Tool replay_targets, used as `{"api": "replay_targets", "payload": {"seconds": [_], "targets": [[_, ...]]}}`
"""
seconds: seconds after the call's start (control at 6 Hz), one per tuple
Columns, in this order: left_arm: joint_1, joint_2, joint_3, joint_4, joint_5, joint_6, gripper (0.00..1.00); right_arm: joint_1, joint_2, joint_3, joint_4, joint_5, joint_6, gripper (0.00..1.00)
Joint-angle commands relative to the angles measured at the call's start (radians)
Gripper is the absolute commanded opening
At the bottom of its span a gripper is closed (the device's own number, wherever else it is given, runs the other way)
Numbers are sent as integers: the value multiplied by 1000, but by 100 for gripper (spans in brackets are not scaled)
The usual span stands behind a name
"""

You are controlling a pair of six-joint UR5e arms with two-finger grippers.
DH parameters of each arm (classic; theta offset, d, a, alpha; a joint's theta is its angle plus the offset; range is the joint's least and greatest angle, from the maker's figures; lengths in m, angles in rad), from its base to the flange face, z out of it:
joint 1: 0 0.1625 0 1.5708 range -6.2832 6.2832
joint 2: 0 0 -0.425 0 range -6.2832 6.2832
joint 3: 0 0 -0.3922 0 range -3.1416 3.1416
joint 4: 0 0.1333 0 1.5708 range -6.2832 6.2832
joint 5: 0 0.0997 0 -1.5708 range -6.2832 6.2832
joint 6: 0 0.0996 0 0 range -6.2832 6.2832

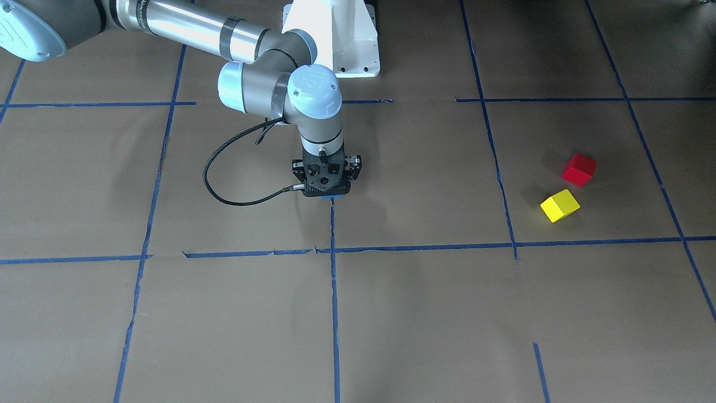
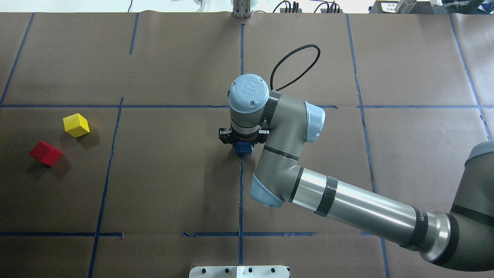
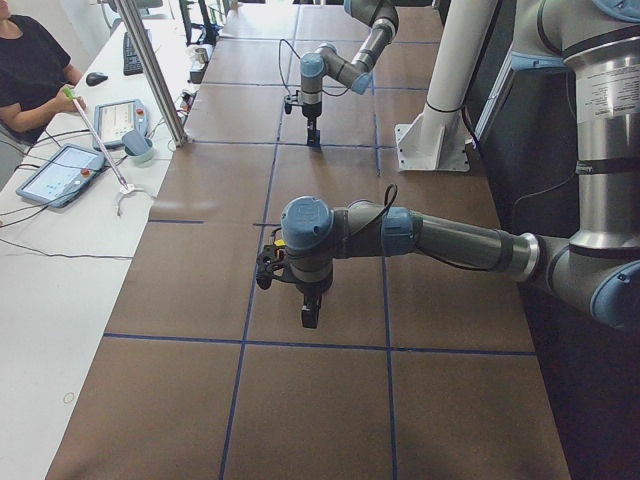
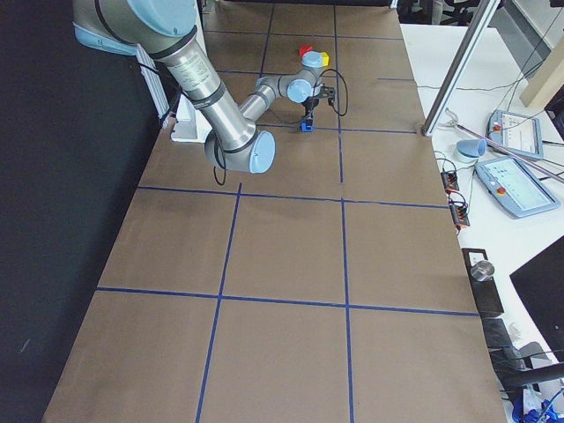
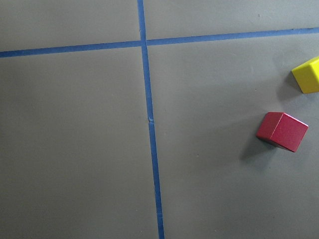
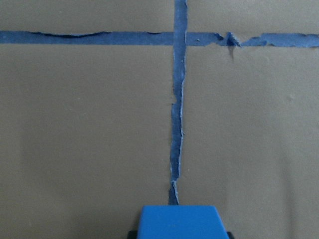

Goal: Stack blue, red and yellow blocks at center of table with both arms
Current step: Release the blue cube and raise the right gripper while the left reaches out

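The left hand [image 3: 311, 312] shows only in the side view from the table's left end. It hangs over the table [image 2: 173, 185] with its fingers pointing down, and I cannot tell whether it is wide or narrow. Its wrist camera looks straight down on a crossing of blue tape lines [image 5: 148, 119], with two blocks near the right edge of that view.

In the overhead view, the red block [image 2: 45, 153] lies furthest left on the table. It is a cube with sides all alike, turned cornerwise to the tape grid. The yellow block [image 2: 76, 125] sits near it but apart, a little further from the robot and nearer the centre. It is also a cube and is likewise skewed to the lines.

At the table's centre, well apart from those two, is the blue block [image 2: 243, 149]. It sits on the tape line that runs away from the robot. In the right wrist view its top edges run square with the tape. The right hand [image 1: 328, 189] points straight down over it, opening around the block, with a dark fingertip at each side. Whether the block rests on the table or hangs just off it, I cannot tell.

The right arm [image 2: 347, 208] reaches in from the overhead view's right edge.
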Motion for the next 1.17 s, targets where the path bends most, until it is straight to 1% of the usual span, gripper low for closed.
{"api": "replay_targets", "payload": {"seconds": [0.0,0.17,0.33,0.5,0.67,0.83,1.0], "targets": [[2,-2,0,-2,1,-1,100,-1,1,6,2,-1,-58,100],[27,-2,2,-58,0,-3,100,2,-2,43,0,4,-83,100],[84,0,3,-108,0,-38,100,24,-10,90,-4,12,-82,100],[171,-3,0,-162,-2,-79,100,77,-80,246,-39,54,-80,100],[313,-3,6,-325,1,-104,100,140,-187,386,-61,118,-80,100],[424,-5,20,-445,18,-157,100,194,-291,466,-68,198,-82,100],[499,-49,76,-522,50,-165,100,208,-424,579,-56,202,-82,100]]}}
